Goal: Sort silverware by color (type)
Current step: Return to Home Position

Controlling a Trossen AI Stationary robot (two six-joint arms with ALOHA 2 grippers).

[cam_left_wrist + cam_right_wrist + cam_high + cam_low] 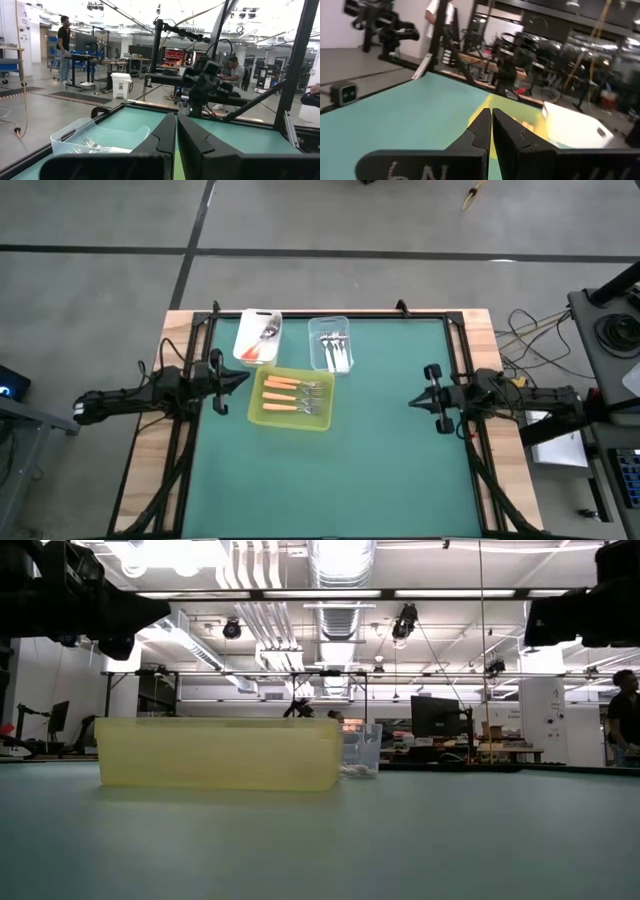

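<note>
Several orange-handled forks (289,395) lie in the yellow-green tray (270,416) at the table's far left. Behind it, a white tub (247,340) holds a silver utensil and an orange piece. A clear tub (318,358) holds silver forks (334,348). My left gripper (245,378) hangs shut and level above the table, just left of the tray, pointing right. My right gripper (411,402) hangs shut and level at the right side, pointing left. Both wrist views show the fingers together, left (176,116) and right (491,111), with nothing between them.
The green mat (380,470) lies bare across the middle and near side. Black frame rails (463,340) run along the wooden table edges. In the low view the tray (220,753) stands in front of the clear tub (361,750). People stand in the room beyond.
</note>
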